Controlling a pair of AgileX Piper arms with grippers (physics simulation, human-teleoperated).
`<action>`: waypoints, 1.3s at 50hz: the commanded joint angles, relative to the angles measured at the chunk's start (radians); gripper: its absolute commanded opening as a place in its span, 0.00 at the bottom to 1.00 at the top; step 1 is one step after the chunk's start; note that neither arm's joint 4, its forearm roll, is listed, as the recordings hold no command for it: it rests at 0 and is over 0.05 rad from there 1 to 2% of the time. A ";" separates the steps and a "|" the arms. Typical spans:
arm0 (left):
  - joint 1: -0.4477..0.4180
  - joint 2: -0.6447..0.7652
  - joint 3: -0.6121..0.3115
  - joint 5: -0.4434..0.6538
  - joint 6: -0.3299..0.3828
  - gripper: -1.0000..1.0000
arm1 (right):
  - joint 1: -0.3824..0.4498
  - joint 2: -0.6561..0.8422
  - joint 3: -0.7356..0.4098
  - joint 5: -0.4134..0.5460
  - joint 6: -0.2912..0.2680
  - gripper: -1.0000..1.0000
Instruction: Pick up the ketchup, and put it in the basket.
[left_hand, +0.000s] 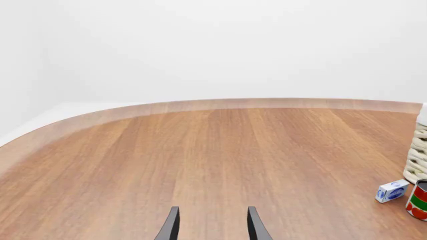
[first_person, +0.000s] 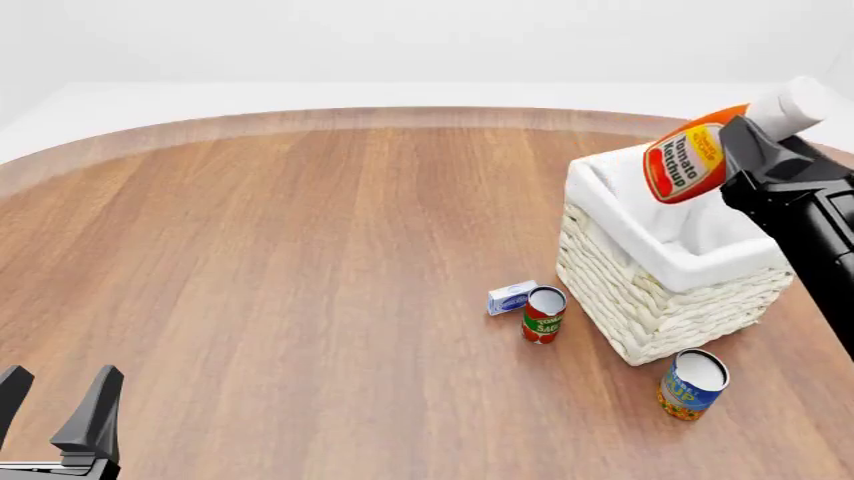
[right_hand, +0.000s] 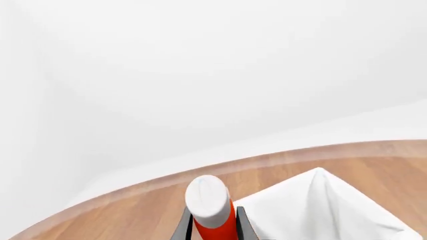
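The ketchup (first_person: 694, 155), an orange-red bottle with a white cap and yellowish label, is held tilted in the air above the basket (first_person: 667, 300), its cap pointing up and to the right. My right gripper (first_person: 747, 150) is shut on the ketchup. In the right wrist view the ketchup (right_hand: 212, 210) shows cap-first between the fingers, with the basket's white lining (right_hand: 320, 210) below. My left gripper (first_person: 60, 405) is open and empty at the near left of the table; its open fingers (left_hand: 170, 225) show in the left wrist view.
A red-and-green can (first_person: 543, 315) and a small blue-white box (first_person: 510, 298) stand just left of the basket; both also show in the left wrist view, can (left_hand: 418, 200) and box (left_hand: 391, 191). A blue-orange can (first_person: 691, 385) stands in front of the basket.
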 joint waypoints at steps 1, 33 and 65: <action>0.000 0.000 0.000 0.000 0.000 1.00 | -0.028 0.022 -0.011 0.004 -0.016 0.00; 0.000 0.000 0.000 0.000 0.000 1.00 | -0.115 0.104 -0.064 0.059 -0.090 0.00; 0.000 0.000 0.000 0.000 0.000 1.00 | -0.138 0.219 -0.057 0.030 -0.145 0.00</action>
